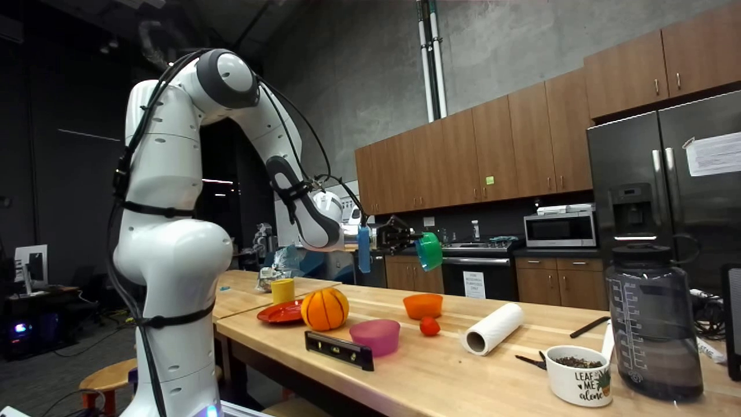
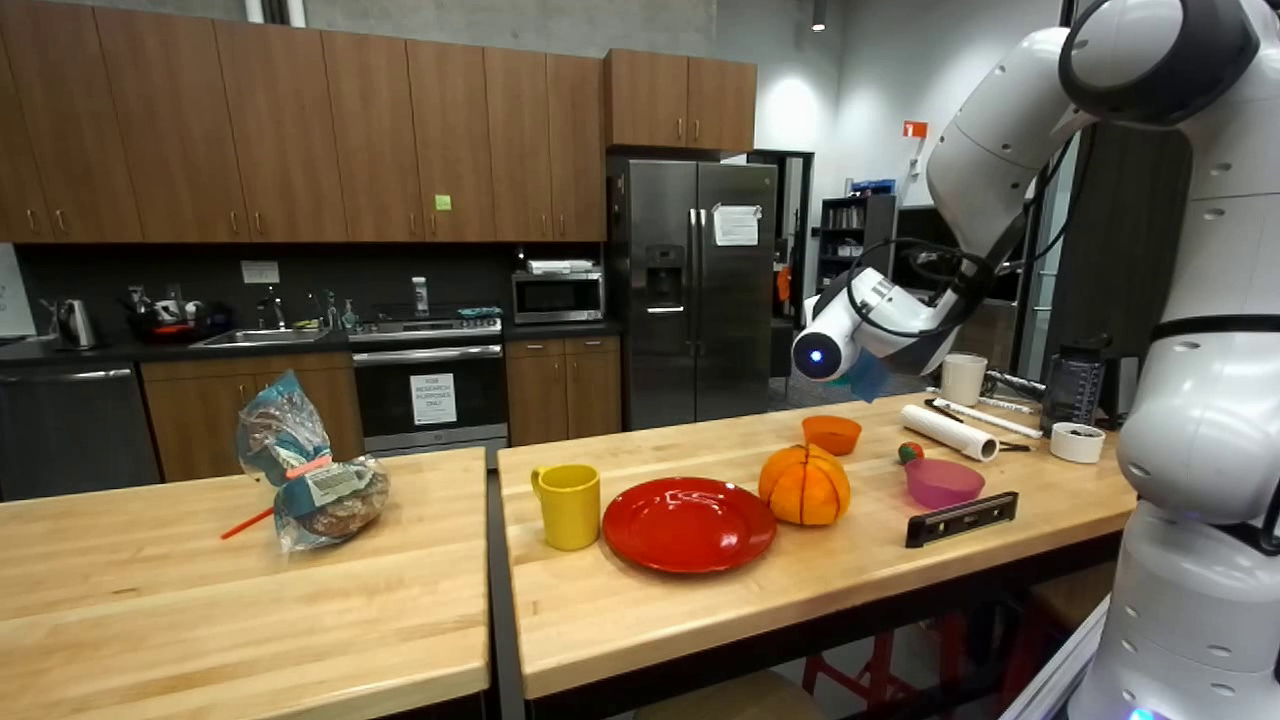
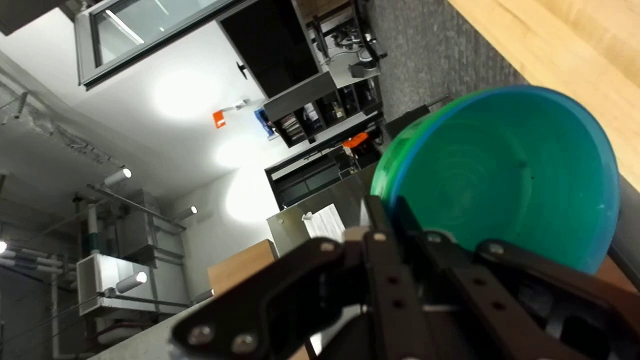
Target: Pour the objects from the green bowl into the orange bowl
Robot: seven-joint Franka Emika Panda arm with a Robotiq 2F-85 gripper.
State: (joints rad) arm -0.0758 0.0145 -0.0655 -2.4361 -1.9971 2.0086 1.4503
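The end effector [image 3: 389, 207] clamps the rim of the green bowl [image 1: 430, 251], tipped sideways and clear of the bench [image 1: 440, 376]; the orange bowl [image 1: 423, 307] stands upright thereon.

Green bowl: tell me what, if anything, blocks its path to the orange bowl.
Nothing visible does. In an exterior view, the gripper holds the green bowl raised above the table, with only open air showing between it and the orange bowl.

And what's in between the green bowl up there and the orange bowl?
Just air. In an exterior view, the green bowl is held up, the orange bowl sits lower on the table, and nothing shows between the two bowls.
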